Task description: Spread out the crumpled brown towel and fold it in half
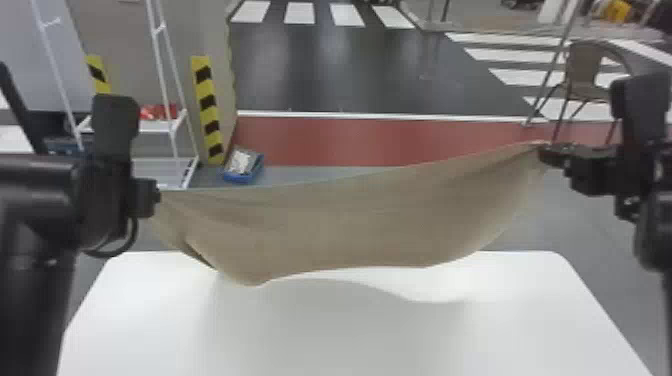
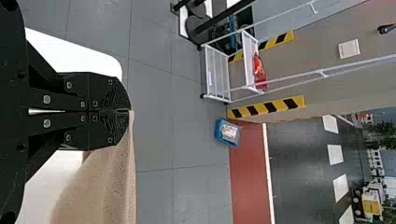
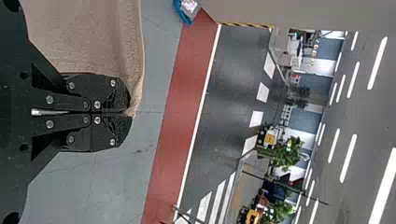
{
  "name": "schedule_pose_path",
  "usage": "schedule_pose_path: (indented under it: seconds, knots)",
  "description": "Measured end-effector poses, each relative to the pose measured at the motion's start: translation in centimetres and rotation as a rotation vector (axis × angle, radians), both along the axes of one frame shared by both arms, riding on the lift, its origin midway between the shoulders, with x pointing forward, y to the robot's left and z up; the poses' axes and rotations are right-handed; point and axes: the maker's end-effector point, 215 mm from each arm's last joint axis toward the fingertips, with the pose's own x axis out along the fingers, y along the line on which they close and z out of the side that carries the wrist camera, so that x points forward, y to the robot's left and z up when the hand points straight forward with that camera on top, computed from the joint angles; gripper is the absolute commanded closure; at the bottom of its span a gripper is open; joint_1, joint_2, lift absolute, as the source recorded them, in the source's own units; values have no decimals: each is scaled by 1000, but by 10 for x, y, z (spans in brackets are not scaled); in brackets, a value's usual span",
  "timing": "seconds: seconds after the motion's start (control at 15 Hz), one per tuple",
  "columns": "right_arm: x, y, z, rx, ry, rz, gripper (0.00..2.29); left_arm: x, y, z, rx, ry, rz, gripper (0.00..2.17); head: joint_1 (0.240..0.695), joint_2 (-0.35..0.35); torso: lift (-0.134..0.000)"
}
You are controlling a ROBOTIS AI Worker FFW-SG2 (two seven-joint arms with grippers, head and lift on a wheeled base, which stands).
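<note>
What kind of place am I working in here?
Probably a large indoor test or demonstration hall: a dark mock roadway with white crosswalk stripes, yellow-and-black striped corner guards and a white wire-frame rack stand beyond the table.

Bright glare on the white table (image 1: pixel 525 280), soft shadow below the towel (image 1: pixel 350 225)

The brown towel (image 1: pixel 350 220), plain and pale with a finely textured surface, is held aloft by its two upper ends, one at each side. It is stretched wide, its top edge slanted up toward the right. The cloth is left hanging in a shallow, sagging curve, creased and partly folded over near the left end, its lower edge seen against the far part of the white table (image 1: pixel 325 345).
</note>
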Motion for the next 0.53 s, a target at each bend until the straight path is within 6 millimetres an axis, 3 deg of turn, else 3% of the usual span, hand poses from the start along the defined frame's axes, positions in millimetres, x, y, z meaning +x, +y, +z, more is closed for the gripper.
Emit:
schedule_pose_path:
  seconds: [0.2, 0.33, 0.53]
  knots:
    - [-41, -27, -38, 16, 43, -27, 1642, -51, 31, -29, -67, 10, 46, 1902, 614, -83, 0]
    - [-80, -31, -78, -15, 73, 0, 1642, -94, 52, -62, -87, 11, 67, 1902, 695, -74, 0]
    - [-130, -28, -127, -54, 98, 59, 1642, -147, 68, -104, -93, -14, 67, 1902, 695, -60, 0]
